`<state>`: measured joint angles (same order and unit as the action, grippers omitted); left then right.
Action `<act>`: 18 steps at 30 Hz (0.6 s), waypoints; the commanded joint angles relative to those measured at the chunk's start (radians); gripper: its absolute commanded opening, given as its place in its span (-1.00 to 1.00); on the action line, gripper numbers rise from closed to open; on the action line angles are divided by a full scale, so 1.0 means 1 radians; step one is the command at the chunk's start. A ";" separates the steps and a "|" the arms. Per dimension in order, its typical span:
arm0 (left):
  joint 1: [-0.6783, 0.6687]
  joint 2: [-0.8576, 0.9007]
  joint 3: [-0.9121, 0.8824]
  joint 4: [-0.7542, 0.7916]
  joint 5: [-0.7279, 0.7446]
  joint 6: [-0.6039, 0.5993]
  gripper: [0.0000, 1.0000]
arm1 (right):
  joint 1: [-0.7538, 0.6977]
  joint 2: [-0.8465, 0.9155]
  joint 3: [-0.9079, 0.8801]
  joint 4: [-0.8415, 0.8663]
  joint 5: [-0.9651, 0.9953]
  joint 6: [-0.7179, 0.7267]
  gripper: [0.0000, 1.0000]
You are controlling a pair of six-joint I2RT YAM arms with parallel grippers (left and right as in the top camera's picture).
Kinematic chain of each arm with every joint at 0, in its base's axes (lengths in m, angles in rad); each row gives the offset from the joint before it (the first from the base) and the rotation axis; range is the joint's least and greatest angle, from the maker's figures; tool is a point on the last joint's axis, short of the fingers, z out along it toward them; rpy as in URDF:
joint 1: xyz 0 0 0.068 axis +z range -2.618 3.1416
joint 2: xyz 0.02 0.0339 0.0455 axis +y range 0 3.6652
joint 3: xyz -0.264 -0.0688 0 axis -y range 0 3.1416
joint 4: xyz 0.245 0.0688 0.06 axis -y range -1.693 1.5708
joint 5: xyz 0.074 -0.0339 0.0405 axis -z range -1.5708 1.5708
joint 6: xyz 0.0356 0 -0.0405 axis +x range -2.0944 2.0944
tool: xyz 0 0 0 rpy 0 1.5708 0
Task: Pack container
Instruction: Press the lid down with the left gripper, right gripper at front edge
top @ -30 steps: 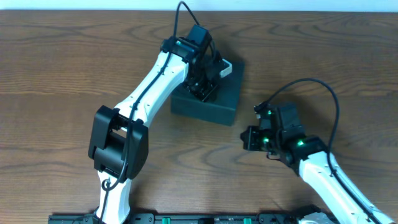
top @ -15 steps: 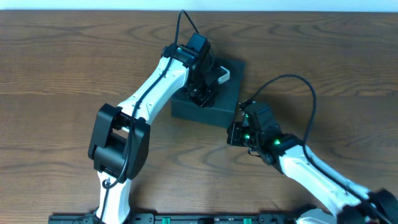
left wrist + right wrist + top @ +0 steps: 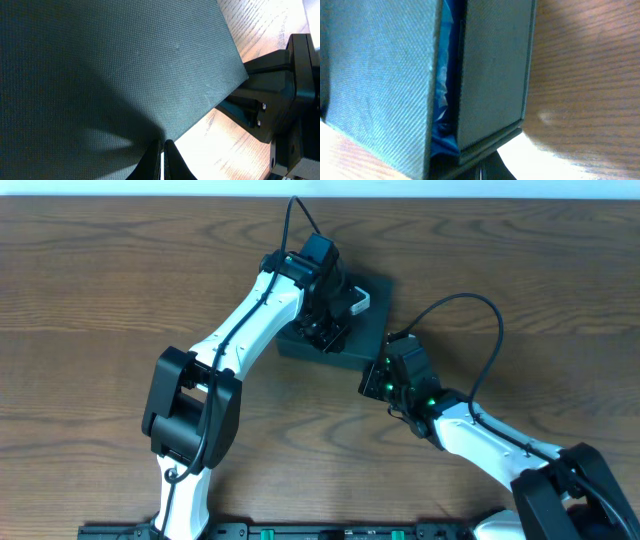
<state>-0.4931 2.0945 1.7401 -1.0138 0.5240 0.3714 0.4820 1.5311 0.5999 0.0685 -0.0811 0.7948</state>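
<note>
Left end effector [image 3: 323, 330]: clenched, fingertips together, tips resting on the lid [image 3: 100, 65] of the box [image 3: 368, 332]. Box: sits on the desk [image 3: 90, 290] toward 12 o'clock, just right of centre. Blue packaging [image 3: 447, 100] shows in the gap under the lid. Right end effector [image 3: 374, 378]: clenched, empty, at the box's 5 o'clock corner; contact cannot be told.

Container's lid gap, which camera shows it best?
Right wrist: it looks straight into the gap in the container, with something blue inside. Overhead shows it partly hidden under the left arm; left wrist shows only one flat face.
</note>
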 commanded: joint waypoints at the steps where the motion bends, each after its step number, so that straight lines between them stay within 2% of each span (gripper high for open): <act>1: 0.001 0.013 -0.024 -0.010 -0.041 0.014 -0.88 | 0.004 0.003 0.001 0.022 0.102 0.051 -0.96; 4: 0.001 0.013 -0.023 -0.010 -0.041 0.013 -0.88 | 0.004 0.003 0.001 0.019 0.085 0.048 -0.97; 6: 0.004 0.012 -0.003 -0.019 -0.040 -0.016 -0.88 | -0.004 -0.011 0.002 0.016 -0.021 0.015 -0.97; 10: 0.025 -0.018 0.124 -0.077 -0.033 -0.051 -0.89 | -0.068 -0.113 0.009 -0.050 -0.134 -0.012 -0.97; 14: 0.079 -0.080 0.255 -0.104 -0.059 -0.089 -0.88 | -0.173 -0.260 0.030 -0.132 -0.133 -0.167 -0.96; 18: 0.168 -0.154 0.288 -0.111 -0.216 -0.181 -0.88 | -0.286 -0.375 0.087 -0.254 -0.133 -0.345 -0.97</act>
<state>-0.3737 2.0064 1.9987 -1.1122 0.4164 0.2604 0.2398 1.2007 0.6453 -0.1589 -0.2028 0.6029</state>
